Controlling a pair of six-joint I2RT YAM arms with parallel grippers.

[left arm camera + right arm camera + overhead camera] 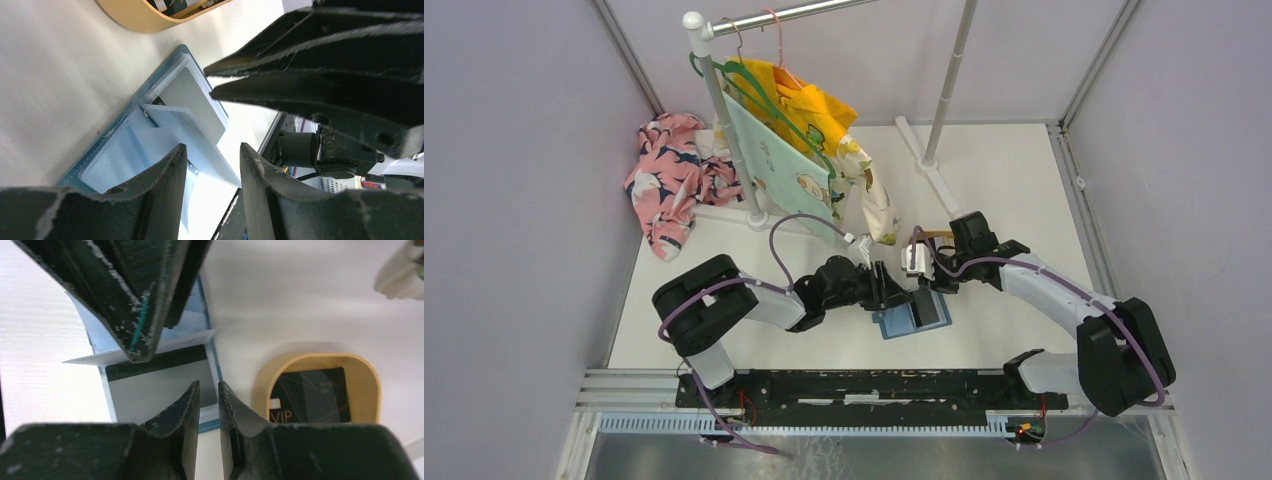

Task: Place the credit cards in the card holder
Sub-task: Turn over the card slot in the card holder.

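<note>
The card holder [894, 325] lies open on the table, teal-edged with clear slots [125, 150]. A credit card [155, 387], grey side up with a black stripe, lies on it, its stripe end under a lifted clear flap [90, 359]. My left gripper [214, 147] is open, one fingertip against that flap. My right gripper [208, 384] hovers over the card's far corner, jaws a narrow gap apart with nothing between them. Another credit card [310, 392], black and marked VIP, lies in the tan tray [372, 385].
The tan tray [937, 234] sits just behind the card holder, mostly under my right arm. A clothes rack [724, 110] with hung garments [809, 125] stands at the back, beside a pink floral cloth [669, 175]. A rack foot [934, 175] lies right of it.
</note>
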